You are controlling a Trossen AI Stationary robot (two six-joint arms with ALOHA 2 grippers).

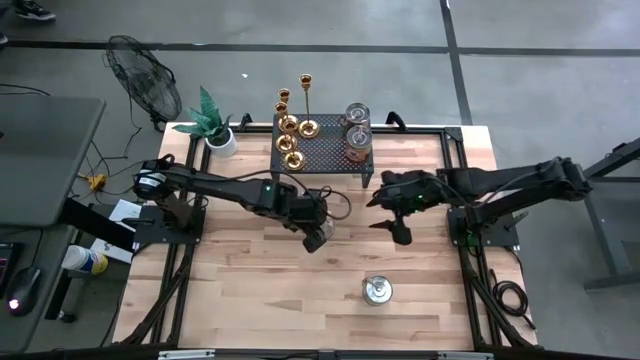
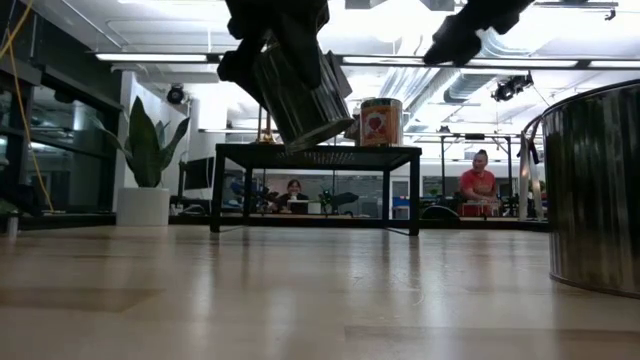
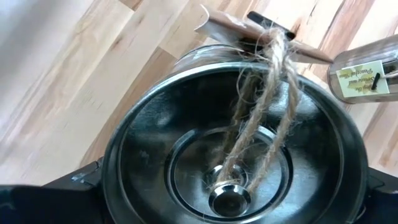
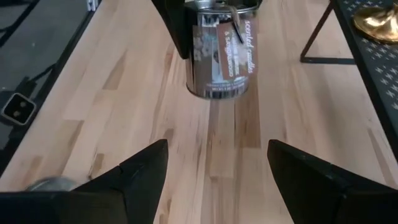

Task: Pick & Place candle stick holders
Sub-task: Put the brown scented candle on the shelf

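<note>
Several gold candle stick holders (image 1: pixel 289 126) stand on their round bases on the left half of a black perforated rack (image 1: pixel 328 152) at the table's far edge; one shows in the right wrist view (image 4: pixel 377 22). No gripper touches them. My left gripper (image 1: pixel 316 236) is at mid-table, shut on a silver lidded candle tin (image 2: pixel 300 100) with twine and a paper tag (image 3: pixel 261 93). My right gripper (image 1: pixel 395 226) hangs open to the right of it, its fingers (image 4: pixel 140 171) spread with nothing between them, pointing toward the tin (image 4: pixel 222 56). My left gripper pinches the tin's round wall (image 3: pixel 115 163) between its two fingers (image 3: pixel 68 186), just below the lid. The fingers come slanting down from above and from the table's left. The tin hangs lifted clear of the table, tilted, its bottom rim (image 2: pixel 322 138) lowest.
Two more candle tins (image 1: pixel 357 113) (image 1: pixel 357 146) stand on the rack's right half. Another silver tin (image 1: pixel 377 291) sits on the table toward the near edge, large in the low view (image 2: pixel 595 190). A potted plant (image 1: pixel 215 128) stands at the far left corner.
</note>
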